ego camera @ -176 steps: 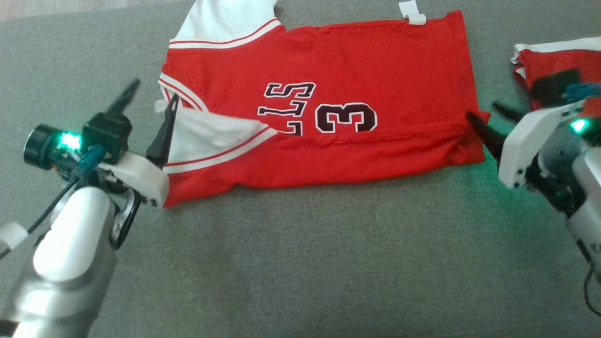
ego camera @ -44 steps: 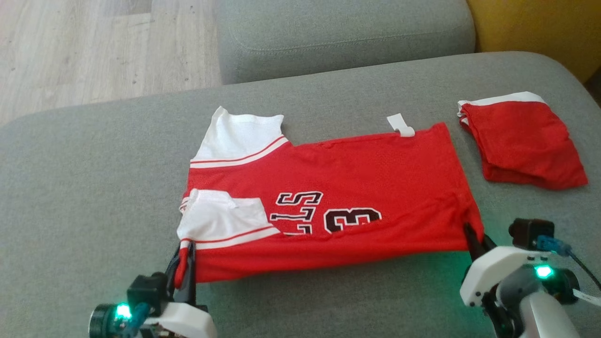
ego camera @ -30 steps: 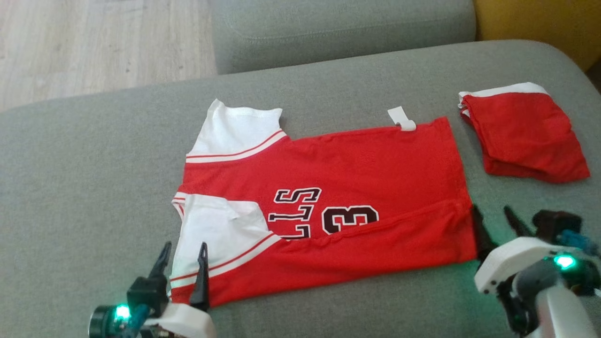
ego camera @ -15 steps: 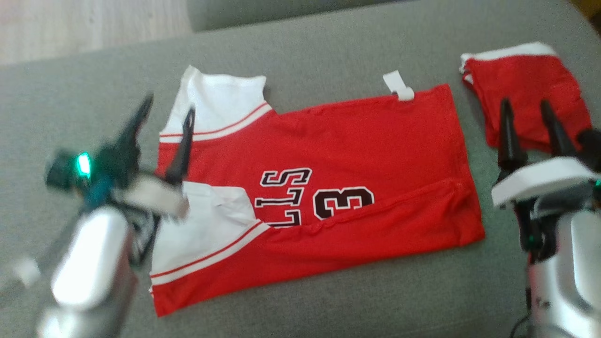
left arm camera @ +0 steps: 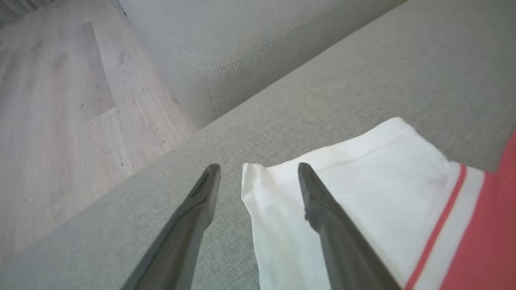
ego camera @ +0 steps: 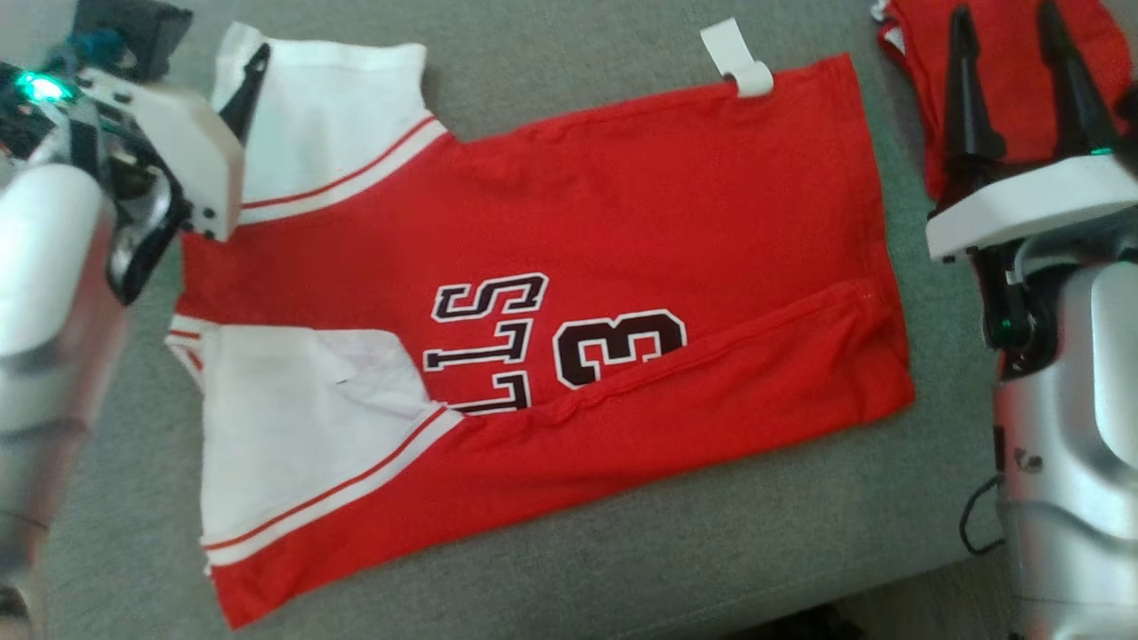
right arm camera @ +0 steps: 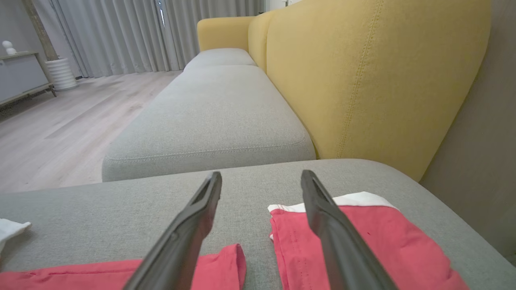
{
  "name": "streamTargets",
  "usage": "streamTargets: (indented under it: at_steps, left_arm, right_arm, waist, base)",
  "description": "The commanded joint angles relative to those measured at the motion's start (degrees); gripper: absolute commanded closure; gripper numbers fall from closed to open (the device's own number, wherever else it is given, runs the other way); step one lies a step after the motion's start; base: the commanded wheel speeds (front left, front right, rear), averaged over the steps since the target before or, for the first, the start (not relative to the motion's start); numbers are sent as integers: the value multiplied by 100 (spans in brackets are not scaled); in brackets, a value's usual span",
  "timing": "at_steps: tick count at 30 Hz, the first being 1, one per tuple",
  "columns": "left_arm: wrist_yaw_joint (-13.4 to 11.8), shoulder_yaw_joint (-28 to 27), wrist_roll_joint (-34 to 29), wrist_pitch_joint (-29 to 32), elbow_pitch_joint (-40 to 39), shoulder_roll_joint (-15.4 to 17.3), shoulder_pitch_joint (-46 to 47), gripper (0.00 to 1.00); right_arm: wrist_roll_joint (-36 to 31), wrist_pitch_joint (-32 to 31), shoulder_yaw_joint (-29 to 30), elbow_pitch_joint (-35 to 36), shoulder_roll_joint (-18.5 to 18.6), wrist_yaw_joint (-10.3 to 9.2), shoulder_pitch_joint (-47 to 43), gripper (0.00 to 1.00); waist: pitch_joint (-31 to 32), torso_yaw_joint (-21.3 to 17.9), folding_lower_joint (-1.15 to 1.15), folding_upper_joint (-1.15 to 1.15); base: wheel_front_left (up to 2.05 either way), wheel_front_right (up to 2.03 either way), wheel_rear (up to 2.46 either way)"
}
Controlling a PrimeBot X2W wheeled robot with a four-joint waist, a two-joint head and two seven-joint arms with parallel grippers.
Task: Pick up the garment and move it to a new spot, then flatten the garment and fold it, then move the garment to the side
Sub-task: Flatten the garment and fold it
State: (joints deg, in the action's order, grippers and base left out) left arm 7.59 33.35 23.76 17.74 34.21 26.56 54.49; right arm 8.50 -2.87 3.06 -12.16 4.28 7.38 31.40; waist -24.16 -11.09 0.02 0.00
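Observation:
The garment (ego camera: 640, 222), a red jersey with white sleeves and a dark "3", lies flat on the grey sofa cushion (ego camera: 622, 569); its near long edge is folded over the front. My left gripper (left arm camera: 258, 171) stands open at the far-left white sleeve (left arm camera: 363, 193), one finger over the sleeve's corner and the other over bare cushion. In the head view one of its fingers (ego camera: 252, 82) shows at that sleeve. My right gripper (ego camera: 1005, 18) hangs open off the garment's far right corner (right arm camera: 201, 266), above a second folded red garment (ego camera: 1009, 80). Neither gripper holds anything.
The folded red garment (right arm camera: 363, 241) lies at the cushion's right end. A yellow backrest (right arm camera: 363, 80) and another grey cushion (right arm camera: 217, 117) lie beyond. Wooden floor (left arm camera: 60, 100) drops off past the far-left edge. The cushion's front edge (ego camera: 889, 578) is near the lower right.
Both grippers let go of the garment's near edge, leaving it folded over, and moved to its far side. The head camera has tilted down and closer.

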Motion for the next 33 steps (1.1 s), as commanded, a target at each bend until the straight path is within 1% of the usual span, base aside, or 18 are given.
streamTargets:
  at_steps: [1, 6, 13, 18, 19, 20, 21, 24, 27, 33]
  left_arm:
    - [-12, -111, 96, 83, -44, 345, 355, 0]
    - [-11, 236, 336, 222, 448, 540, 723, 0]
    - [-11, 600, 587, 183, 861, 539, 977, 0]
    - [-10, 947, 1030, 353, 910, 510, 1039, 0]
    - [-10, 1018, 1153, 420, 905, 499, 1029, 58]
    - [-10, 1085, 1276, 478, 892, 493, 1019, 100]
    - [-10, 1205, 1464, 534, 863, 491, 1014, 100]
    - [-10, 1224, 1567, 402, 877, 496, 1046, 100]
    - [-10, 1210, 1580, 18, 927, 452, 1096, 100]
    - [-13, 1148, 1560, -865, 798, 198, 1085, 100]
  right_arm:
    - [29, 58, -146, 158, 32, 11, 163, 0]
    - [71, 151, -255, 84, 20, 11, 300, 0]
    - [102, 228, -291, -4, 12, 11, 311, 0]
    - [86, 225, -254, -75, 26, 11, 319, 0]
    - [76, 215, -245, -102, 35, 11, 321, 0]
    - [66, 205, -239, -128, 46, 11, 323, 0]
    - [58, 167, -234, -183, 78, 11, 327, 0]
    - [53, 119, -244, -238, 132, 11, 342, 0]
    - [59, 30, -323, -353, 272, 11, 386, 0]
    - [96, -168, -538, -673, 694, 11, 473, 0]
  waist:
    - [-183, -147, -2, 0]
    - [-333, -245, -2, 0]
    - [-416, -311, -2, 0]
    - [-442, -324, -2, 0]
    - [-437, -317, -2, 0]
    - [-429, -306, -2, 0]
    - [-402, -267, -2, 0]
    - [-365, -210, -2, 0]
    - [-276, -92, -2, 0]
    - [-30, 255, -2, 0]
  base:
    - [0, 0, 0]
    - [0, 0, 0]
    - [0, 0, 0]
    - [0, 0, 0]
    - [0, 0, 0]
    - [0, 0, 0]
    - [0, 0, 0]
    - [0, 0, 0]
    - [0, 0, 0]
    - [0, 0, 0]
